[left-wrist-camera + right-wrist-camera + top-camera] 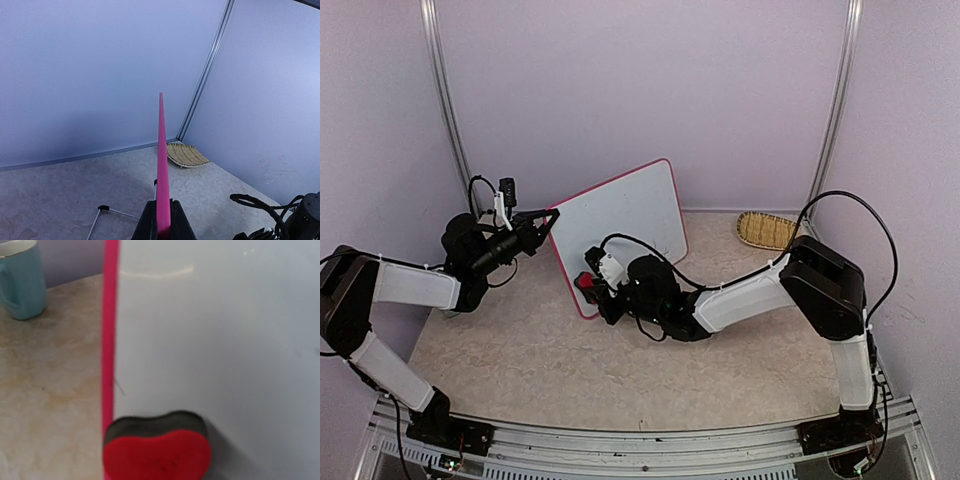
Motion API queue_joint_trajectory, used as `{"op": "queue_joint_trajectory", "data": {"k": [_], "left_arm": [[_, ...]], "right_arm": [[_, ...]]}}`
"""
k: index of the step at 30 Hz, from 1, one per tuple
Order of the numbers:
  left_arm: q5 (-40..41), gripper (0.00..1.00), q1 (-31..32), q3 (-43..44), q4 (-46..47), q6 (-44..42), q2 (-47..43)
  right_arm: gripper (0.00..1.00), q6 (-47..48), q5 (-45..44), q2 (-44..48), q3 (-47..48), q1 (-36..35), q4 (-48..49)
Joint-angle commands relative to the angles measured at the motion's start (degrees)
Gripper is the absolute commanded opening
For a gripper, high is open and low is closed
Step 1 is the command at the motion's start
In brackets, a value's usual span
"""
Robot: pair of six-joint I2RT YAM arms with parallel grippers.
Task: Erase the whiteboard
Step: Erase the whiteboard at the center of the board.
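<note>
The whiteboard (625, 220), white with a pink-red frame, stands tilted on its lower edge mid-table. My left gripper (548, 215) is shut on the board's left edge; in the left wrist view the pink frame (161, 165) runs edge-on from between the black fingers (147, 222). My right gripper (590, 285) is shut on a red heart-shaped eraser (157, 452), its dark felt pressed against the white face (215, 330) next to the pink frame (109, 330), near the board's lower left corner. Only a faint thin mark (119, 387) shows on the face beside the frame.
A woven straw tray (767, 230) lies at the back right near the wall corner. A light blue mug (20, 280) stands on the table left of the board. A thin wire leg with a black foot (102, 208) lies behind the board. Purple walls close in on three sides.
</note>
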State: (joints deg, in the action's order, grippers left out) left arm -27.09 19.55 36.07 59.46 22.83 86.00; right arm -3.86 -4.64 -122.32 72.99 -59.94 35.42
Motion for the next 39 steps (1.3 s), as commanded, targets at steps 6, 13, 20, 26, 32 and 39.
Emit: {"op": "queue_joint_trajectory", "data": {"k": [6, 13, 20, 26, 32, 39], "left_arm": [[-2.92, 0.0, 1.28, -0.83, -7.95, -1.03, 1.54], [-2.93, 0.0, 1.28, -0.75, -7.91, -1.07, 1.59], [-3.32, 0.0, 1.28, -0.57, -7.62, -0.77, 2.16], [-3.41, 0.0, 1.28, -0.57, -7.69, -0.85, 2.25], [-3.36, 0.0, 1.34, -0.57, -7.79, -1.04, 2.07], [-3.4, 0.0, 1.36, -0.4, -7.77, -0.86, 2.42]], "right_arm": [[0.18, -0.8, -3.06, -3.02, 3.71, -0.68, 0.88], [0.17, 1.75, -9.24, 6.91, 0.38, 1.15, -7.23], [0.16, 6.32, -17.36, 7.34, 5.02, 2.09, -21.48], [0.16, 7.37, -20.06, 4.81, 9.25, 2.02, -26.46], [0.16, 7.72, -20.1, 2.45, 11.65, 1.96, -28.53], [0.16, 8.73, -18.83, 1.33, 11.69, 2.0, -29.0]]}}
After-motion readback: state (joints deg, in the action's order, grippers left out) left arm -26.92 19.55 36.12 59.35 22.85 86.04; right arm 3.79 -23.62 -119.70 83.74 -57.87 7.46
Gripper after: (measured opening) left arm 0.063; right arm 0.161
